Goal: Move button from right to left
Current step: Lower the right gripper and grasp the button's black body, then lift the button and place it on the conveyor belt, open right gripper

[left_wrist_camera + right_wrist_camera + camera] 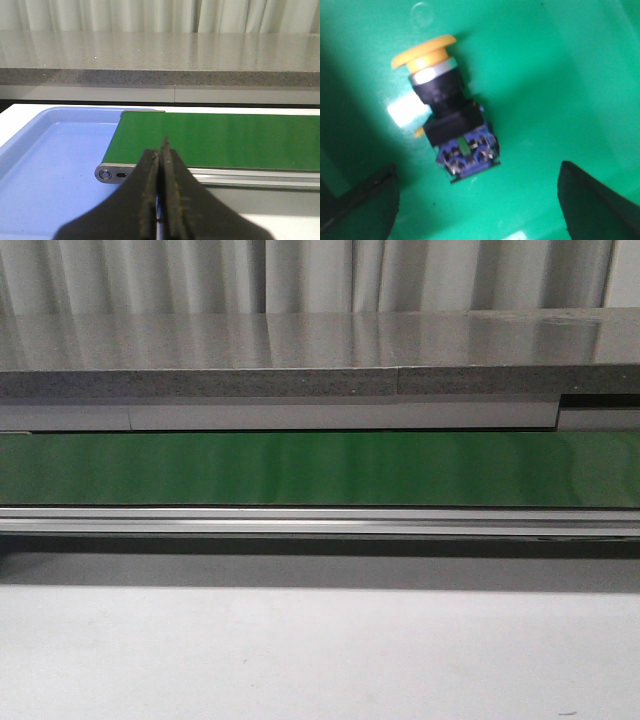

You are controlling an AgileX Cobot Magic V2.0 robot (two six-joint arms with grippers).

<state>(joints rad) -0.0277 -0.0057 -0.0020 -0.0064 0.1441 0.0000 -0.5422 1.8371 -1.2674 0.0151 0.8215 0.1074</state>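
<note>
Right gripper (479, 200) is hovering over the button (444, 107), jaws spread wide and gripping nothing; the two dark fingertips (360, 202) are sitting at the lower left and lower right corners of the right wrist frame, with the button between and above them. The button is lying on its side on a green surface (555, 75), yellow cap (423, 51) toward the upper left of the frame, black body in the middle, blue terminal end toward the lower centre. Picture is a bit blurred.

Left gripper (160, 200) is sitting low in the left wrist frame, jaws clenched together with nothing between them, pointing at the end of the green belt (215, 140); a blue tray (50, 165) is lying at left, the belt end reaching over it.

Front view is showing only the belt (320, 468) and a grey counter (300, 350); no button or arm there.

Step in hand looks like pre-grasp on the right side. Next move is probably calling for lowering the open jaws around the black body and closing. The tilted, sideways pose may let it roll or slip.
</note>
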